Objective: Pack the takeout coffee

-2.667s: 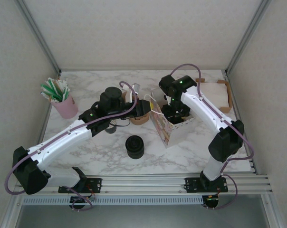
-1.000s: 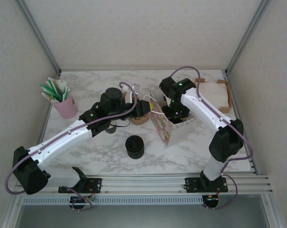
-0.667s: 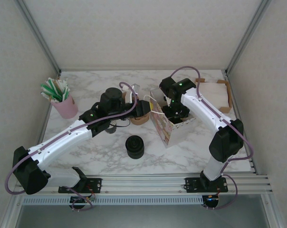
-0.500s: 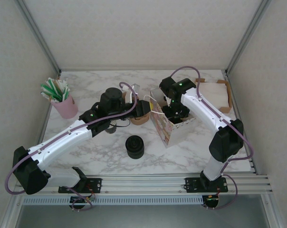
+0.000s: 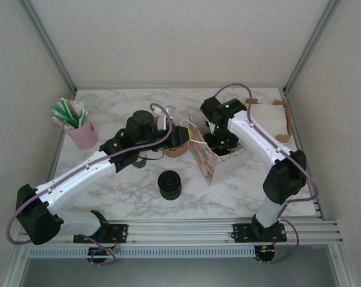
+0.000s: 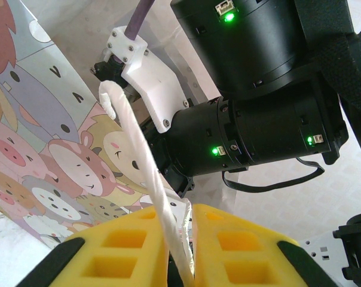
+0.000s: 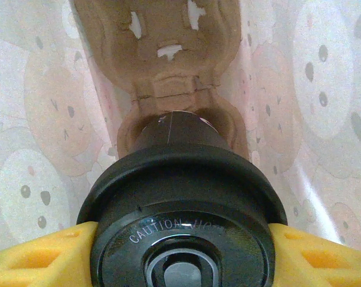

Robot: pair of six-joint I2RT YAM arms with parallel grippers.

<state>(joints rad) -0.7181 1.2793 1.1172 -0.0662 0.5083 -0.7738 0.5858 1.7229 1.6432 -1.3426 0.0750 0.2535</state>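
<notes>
The takeout coffee [image 7: 183,233], a dark cup with a round black lid, hangs inside the cartoon-print paper bag [image 5: 207,161]. My right gripper [image 7: 183,263] is shut on it, with a yellow fingertip [image 7: 43,254] at each side of the lid. Below the cup lies a brown pulp cup carrier [image 7: 162,54] on the bag's floor. My left gripper [image 6: 183,251] is shut on the bag's white twisted handle [image 6: 138,155] and holds the bag's left side up. From above, the left gripper [image 5: 183,136] sits at the bag's left rim. The right gripper [image 5: 219,143] reaches down into the bag's mouth.
A squat black round stack [image 5: 169,184] stands in front of the bag. Brown paper items [image 5: 176,149] sit under my left wrist. A pink cup of green-wrapped straws [image 5: 79,128] is at the far left. A cardboard box of white napkins [image 5: 270,116] is at the back right.
The right arm has shifted slightly over the bag since the earliest frame. Over the last second nothing visibly moves.
</notes>
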